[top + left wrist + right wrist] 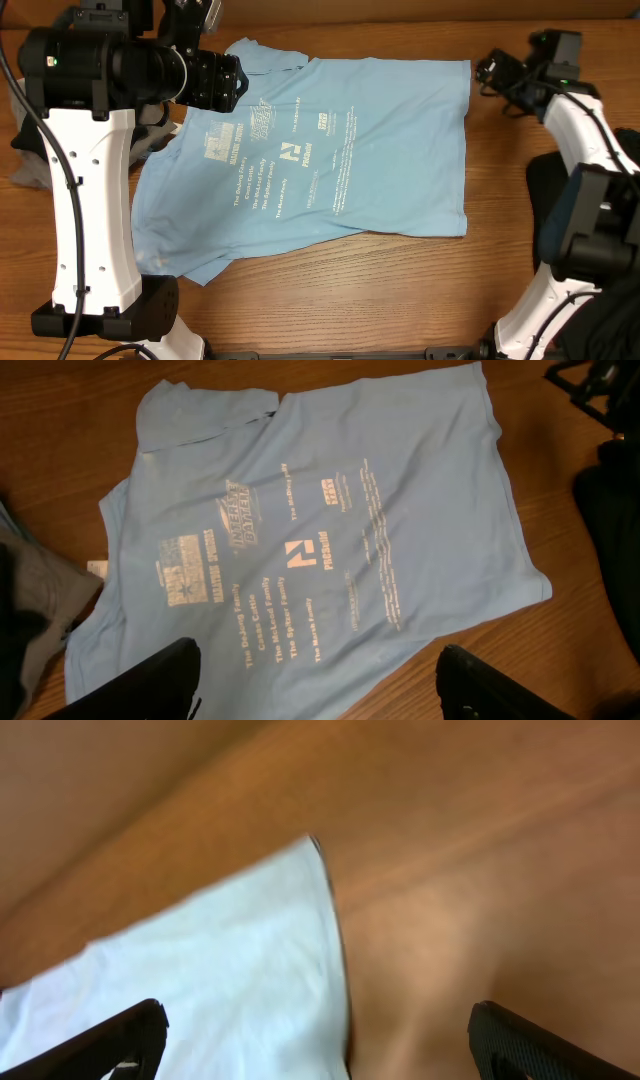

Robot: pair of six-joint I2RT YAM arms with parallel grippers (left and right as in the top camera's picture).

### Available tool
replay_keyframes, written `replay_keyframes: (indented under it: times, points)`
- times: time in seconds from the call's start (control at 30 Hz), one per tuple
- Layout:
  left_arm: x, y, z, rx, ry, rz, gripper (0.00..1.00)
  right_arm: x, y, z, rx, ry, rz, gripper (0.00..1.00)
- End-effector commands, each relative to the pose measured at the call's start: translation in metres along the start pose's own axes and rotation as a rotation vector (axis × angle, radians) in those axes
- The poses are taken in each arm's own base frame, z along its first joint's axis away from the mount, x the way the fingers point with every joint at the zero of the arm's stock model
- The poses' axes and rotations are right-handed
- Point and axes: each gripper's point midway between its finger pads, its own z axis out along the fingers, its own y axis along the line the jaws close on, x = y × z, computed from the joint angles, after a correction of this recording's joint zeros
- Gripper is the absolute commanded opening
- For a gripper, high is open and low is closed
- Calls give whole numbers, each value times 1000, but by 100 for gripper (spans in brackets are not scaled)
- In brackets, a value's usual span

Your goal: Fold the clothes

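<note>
Blue T-shirt (320, 140), one only, lies flat with its white print up on the wood table (400, 290). Your left gripper (318, 678) hangs over the shirt, fingers wide, nothing between; its camera takes in most of the shirt. Your right gripper (320, 1035) is likewise spread and empty; its blurred view catches only one shirt corner, below and to its left. One grey garment (45, 595) lies left of the left gripper. One black garment (548, 190) lies base-side of the right gripper.

T-shirt (220, 970) corner (pale blue) on table (480, 870)
</note>
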Motion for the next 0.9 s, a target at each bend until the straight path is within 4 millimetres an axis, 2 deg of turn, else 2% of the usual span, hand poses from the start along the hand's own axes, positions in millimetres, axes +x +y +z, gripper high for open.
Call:
replay_keyframes:
  times: [0.0,0.13,0.2,0.27,0.4,0.47,0.63,0.77,0.87]
  points:
    - [-1,-3,-2,-1,-8,25,79,-29,28,-65,-92,-74,-16,100]
    - [2,-3,-2,1,7,20,79,-6,38,-100,-106,12,9,96]
    - [6,-3,-2,2,20,18,79,17,39,-111,-87,95,29,94]
    - [10,-4,-2,4,36,18,80,47,39,-117,-58,213,67,94]
    - [15,-3,-3,2,58,37,80,120,29,-126,40,484,161,100]
    - [16,-2,-3,-8,62,40,80,148,25,-126,70,571,174,97]
    - [15,-1,-3,-11,59,57,80,192,7,-120,121,685,203,93]
    - [16,-1,-3,-10,61,59,81,226,-14,-105,148,725,227,92]
    - [16,-1,-3,-10,61,59,81,248,-33,-90,164,715,246,87]
